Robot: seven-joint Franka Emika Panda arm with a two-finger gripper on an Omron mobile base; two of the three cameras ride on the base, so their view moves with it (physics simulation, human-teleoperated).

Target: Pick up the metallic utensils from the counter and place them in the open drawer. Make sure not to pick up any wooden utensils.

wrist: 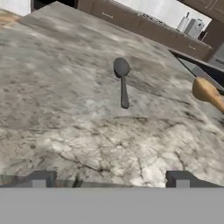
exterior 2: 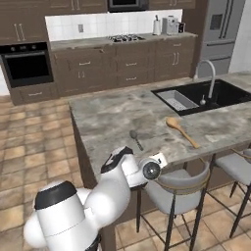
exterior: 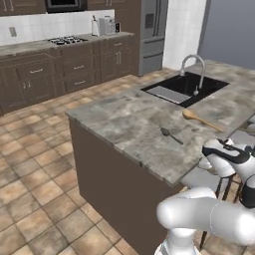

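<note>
1. My claw (wrist: 110, 181) stood spread wide with nothing between its tips, hovering low at the near edge of the grey-beige marbled stone bench (wrist: 65, 109) of the kitchen island

2. The small dark grey metal spoon with its round bowl (wrist: 122, 81) lay flat on the bench ahead of my claw, well apart from the tips, its handle pointing back toward me; from the base cameras it (exterior: 171, 134) sat near the middle of the island top (exterior 2: 135, 139)

3. The light tan wooden spoon with the oval bowl and long handle (exterior 2: 181, 131) lay on the bench off to one side of the metal spoon, toward the black sink (exterior: 184, 88); I judged it was the one to leave alone

4. I could not make out the black-handled knife or the open drawer from where I looked

5. By my reckoning nothing had yet been delivered: the metal spoon was ungrasped, so reaching, grasping, carrying and dropping it in the drawer all remained, then the same for the knife
</note>
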